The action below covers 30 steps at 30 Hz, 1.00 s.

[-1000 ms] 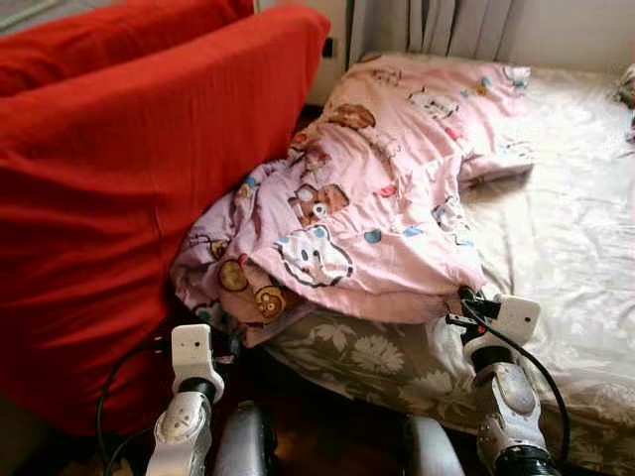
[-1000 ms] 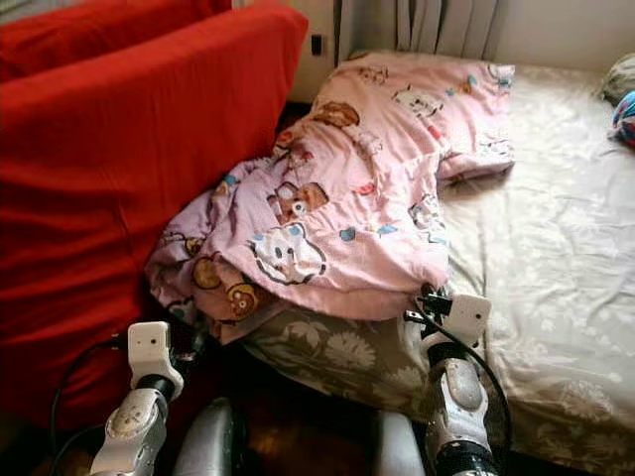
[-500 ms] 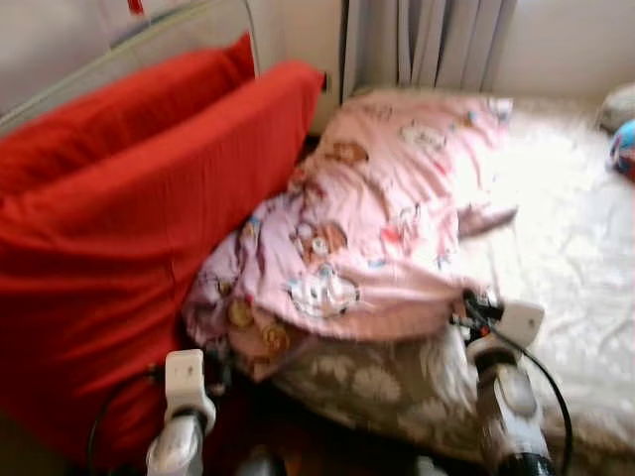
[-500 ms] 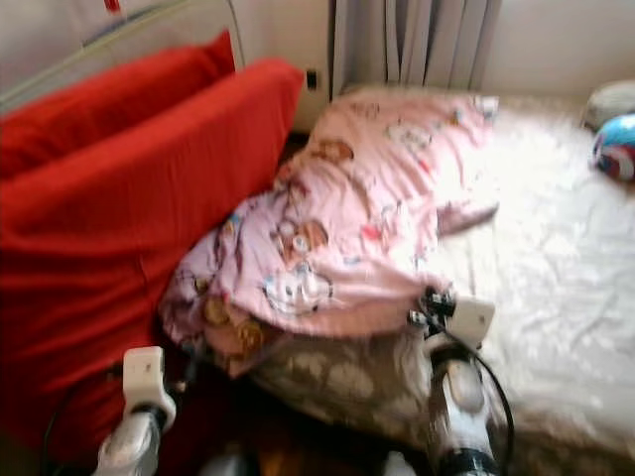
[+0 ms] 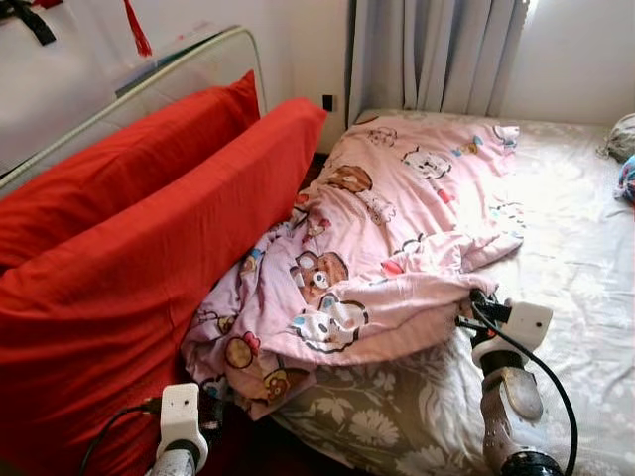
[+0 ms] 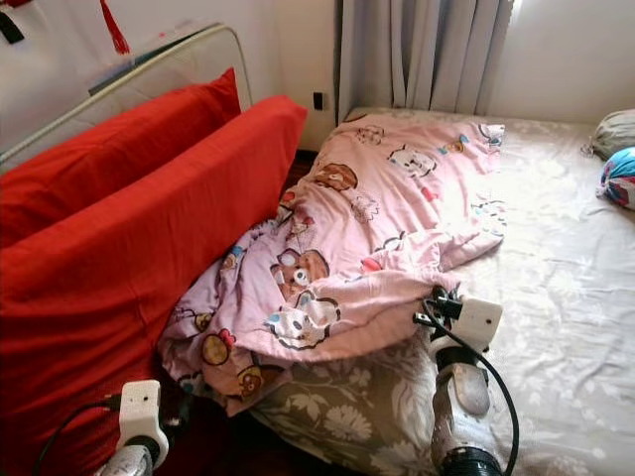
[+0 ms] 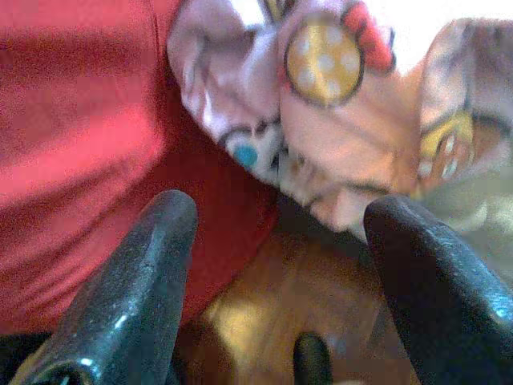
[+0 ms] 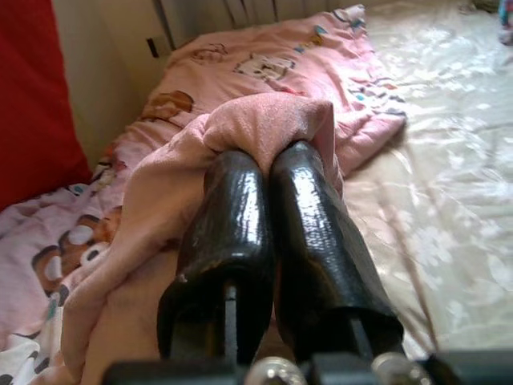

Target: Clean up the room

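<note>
A pink cartoon-print blanket point(image 5: 397, 228) lies crumpled over the left side of the bed, one corner hanging off the near edge beside the red cushions. My right gripper point(image 8: 268, 156) is shut on a fold of the blanket's near hem, and the pink cloth bulges over its fingertips. In the eye views that gripper point(image 5: 466, 302) holds the blanket's edge up above the mattress. Low down by the hanging corner point(image 7: 321, 120), my left gripper point(image 7: 276, 216) is open with nothing between its fingers, above the wooden floor.
Two large red cushions point(image 5: 149, 248) lean against a railed frame point(image 5: 189, 64) on the left. The floral sheet of the bed point(image 5: 575, 258) stretches to the right, with a colourful bundle point(image 6: 617, 177) at its far edge. Grey curtains point(image 5: 437, 50) hang behind.
The camera has lifted, bringing the wall, rail and curtain into view. My right gripper stays shut on the blanket's hem. The left arm now sits lower in the picture.
</note>
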### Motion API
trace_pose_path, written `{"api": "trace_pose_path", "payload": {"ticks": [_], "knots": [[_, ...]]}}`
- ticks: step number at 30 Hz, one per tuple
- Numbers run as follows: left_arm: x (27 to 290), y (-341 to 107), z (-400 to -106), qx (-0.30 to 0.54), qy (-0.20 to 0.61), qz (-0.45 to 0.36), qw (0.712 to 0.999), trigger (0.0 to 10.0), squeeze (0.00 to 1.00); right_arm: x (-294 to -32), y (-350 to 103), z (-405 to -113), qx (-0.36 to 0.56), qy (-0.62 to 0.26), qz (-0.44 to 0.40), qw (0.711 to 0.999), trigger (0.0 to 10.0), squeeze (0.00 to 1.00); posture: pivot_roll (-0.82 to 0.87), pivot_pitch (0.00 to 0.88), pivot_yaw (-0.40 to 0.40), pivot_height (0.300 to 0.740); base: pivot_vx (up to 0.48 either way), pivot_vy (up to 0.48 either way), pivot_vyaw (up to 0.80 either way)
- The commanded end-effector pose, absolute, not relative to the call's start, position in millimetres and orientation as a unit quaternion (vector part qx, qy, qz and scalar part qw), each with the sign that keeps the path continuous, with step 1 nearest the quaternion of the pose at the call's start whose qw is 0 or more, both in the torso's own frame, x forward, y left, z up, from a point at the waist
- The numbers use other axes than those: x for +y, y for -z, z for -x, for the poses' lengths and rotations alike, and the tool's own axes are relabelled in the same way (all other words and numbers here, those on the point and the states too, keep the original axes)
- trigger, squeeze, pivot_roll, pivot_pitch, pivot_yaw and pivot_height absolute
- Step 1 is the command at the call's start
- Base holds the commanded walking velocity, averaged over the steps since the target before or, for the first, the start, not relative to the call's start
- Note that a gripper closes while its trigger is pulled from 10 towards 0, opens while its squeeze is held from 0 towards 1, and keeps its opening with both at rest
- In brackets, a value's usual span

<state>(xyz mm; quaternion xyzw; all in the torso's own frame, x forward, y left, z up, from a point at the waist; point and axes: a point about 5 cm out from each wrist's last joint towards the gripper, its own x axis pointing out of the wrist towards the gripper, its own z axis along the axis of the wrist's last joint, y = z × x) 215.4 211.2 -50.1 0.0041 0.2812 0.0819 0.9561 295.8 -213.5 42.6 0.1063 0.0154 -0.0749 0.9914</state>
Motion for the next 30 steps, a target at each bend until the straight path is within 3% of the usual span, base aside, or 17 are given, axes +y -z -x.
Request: {"api": "trace_pose_path", "payload": {"ticks": [1,8,30], "knots": [[213,58,-205,0.309,-0.084,-0.013,0.947,10.0,0.00,-214,-43,-296,0.018,0.078,-0.100,0.992,10.0,0.00,-0.15,0.000,0.062,0.740,0.000,0.000,0.00],[214,73,-183,0.363,-0.094,0.008,0.927,10.0,0.00,-213,-42,-295,0.016,0.079,-0.100,0.992,10.0,0.00,-0.16,0.000,0.062,0.740,0.000,0.000,0.00],[215,78,-174,0.384,-0.098,0.010,0.918,10.0,0.00,-212,-51,-301,0.005,0.083,-0.094,0.992,10.0,0.00,-0.14,0.089,0.051,0.740,0.000,0.000,0.00]]}}
